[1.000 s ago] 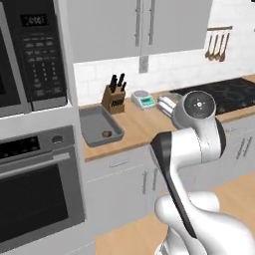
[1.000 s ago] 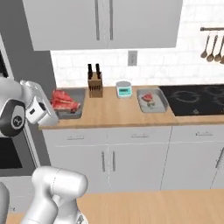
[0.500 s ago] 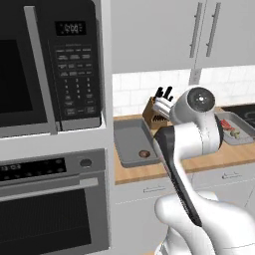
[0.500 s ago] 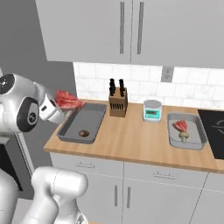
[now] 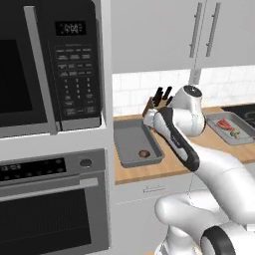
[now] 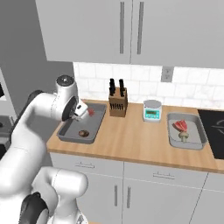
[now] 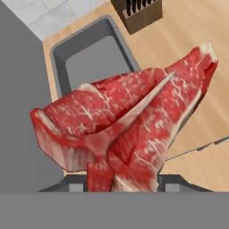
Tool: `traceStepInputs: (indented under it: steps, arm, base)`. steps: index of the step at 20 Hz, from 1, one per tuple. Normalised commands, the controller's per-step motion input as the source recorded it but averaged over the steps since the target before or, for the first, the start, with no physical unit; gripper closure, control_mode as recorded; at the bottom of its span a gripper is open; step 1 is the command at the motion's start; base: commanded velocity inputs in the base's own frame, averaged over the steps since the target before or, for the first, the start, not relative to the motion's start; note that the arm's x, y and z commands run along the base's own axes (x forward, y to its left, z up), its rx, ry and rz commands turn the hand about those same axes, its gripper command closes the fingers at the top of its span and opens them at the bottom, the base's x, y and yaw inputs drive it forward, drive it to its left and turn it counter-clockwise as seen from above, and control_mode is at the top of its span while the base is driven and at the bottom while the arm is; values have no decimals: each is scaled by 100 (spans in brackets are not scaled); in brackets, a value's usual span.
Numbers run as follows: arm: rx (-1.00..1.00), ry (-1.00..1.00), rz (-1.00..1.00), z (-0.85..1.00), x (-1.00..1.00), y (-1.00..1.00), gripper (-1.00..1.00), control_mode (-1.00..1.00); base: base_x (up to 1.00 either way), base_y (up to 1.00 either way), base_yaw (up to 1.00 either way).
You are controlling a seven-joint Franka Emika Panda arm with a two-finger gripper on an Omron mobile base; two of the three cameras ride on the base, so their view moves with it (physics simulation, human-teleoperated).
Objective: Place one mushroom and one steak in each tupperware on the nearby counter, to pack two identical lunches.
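Note:
My gripper (image 6: 84,110) is shut on a raw red steak (image 6: 90,111), held above the far part of the left tupperware (image 6: 70,132). In the hand view this steak (image 7: 129,129) hangs large between the jaws, with the grey tupperware (image 7: 89,53) below and beyond it. One brown mushroom (image 6: 83,132) lies in that tray, also seen as the mushroom (image 5: 144,153) in the tupperware (image 5: 130,138). The right tupperware (image 6: 199,135) holds a second steak (image 6: 180,126) and a mushroom (image 6: 183,136). Both trays stand on the tan counter (image 6: 131,140).
A knife block (image 6: 117,101) stands just right of the left tray, and a small kitchen scale (image 6: 152,110) sits between the trays. A microwave (image 5: 50,64) and oven (image 5: 50,204) wall bounds the counter's left end. A black cooktop (image 6: 216,131) lies at the far right.
The whole scene has shifted as the base drove left along the counter. The gripper, with the steak in it throughout, now hangs over the left tray instead of beside it.

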Motion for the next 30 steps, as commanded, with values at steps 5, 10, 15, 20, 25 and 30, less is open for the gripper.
traceStepInputs:
  steps: [5, 10, 15, 20, 25, 30]
  arm:
    - [0, 34, 21, -70, 100, 8, 100, -100]
    - [0, 29, 16, -66, 100, 39, 100, -100]
    - [-1, 16, 9, -60, 96, 23, -100, -100]
    - [0, -2, -1, -5, 81, 8, -100, -100]
    - [-2, -3, -3, 0, 22, 28, -100, -100]
    - [4, -37, 0, -5, -100, -17, -100, -100]
  base:
    - [0, 0, 0]
    - [0, 0, 0]
    - [0, 0, 0]
    - [0, 0, 0]
    - [0, 0, 0]
    - [0, 0, 0]
